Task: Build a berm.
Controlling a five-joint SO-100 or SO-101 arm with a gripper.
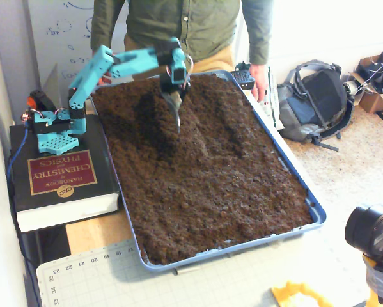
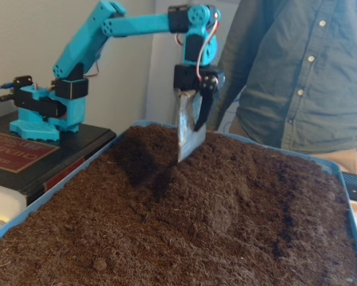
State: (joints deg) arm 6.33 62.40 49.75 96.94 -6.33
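Both fixed views showed a large blue rectangular plastic tray (image 1: pixel 314 211) (image 2: pixel 53 193) filled almost to its rim with dark brown crumbly soil (image 1: pixel 217 185) (image 2: pixel 166 238). In the higher fixed view the tray lay with its long side running from the top centre toward the lower right, and its near edge stood well back from the table edge, behind a cutting mat. The left rim was just beside a thick black hardcover book with a red label (image 1: pixel 57 173) (image 2: pixel 23 155), which carried the base of the turquoise plastic robot arm (image 1: pixel 95 67) (image 2: pixel 83 47). A person in a green button shirt (image 1: pixel 185 25) (image 2: pixel 297 77) stood behind the far rim, so little free room was left there. On the right side there was open floor with a grey backpack (image 1: pixel 316 99).

The berm, a low long ridge of soil (image 1: pixel 197 137) (image 2: pixel 226 205), was in the far half of the tray, near the middle. Its long axis seemed to run along the long side of the tray, from the far end toward the near right. A shallow darker furrow lay on each side of it. The soil in the near half was flat and open.

The gripper (image 1: pixel 176 115) (image 2: pixel 187 143) hung above the far end of the ridge and pointed straight down. It was clamped on a flat silver metal blade (image 1: pixel 176 110) (image 2: pixel 187 131), whose lower tip was at the soil surface; I could not tell if it touched.
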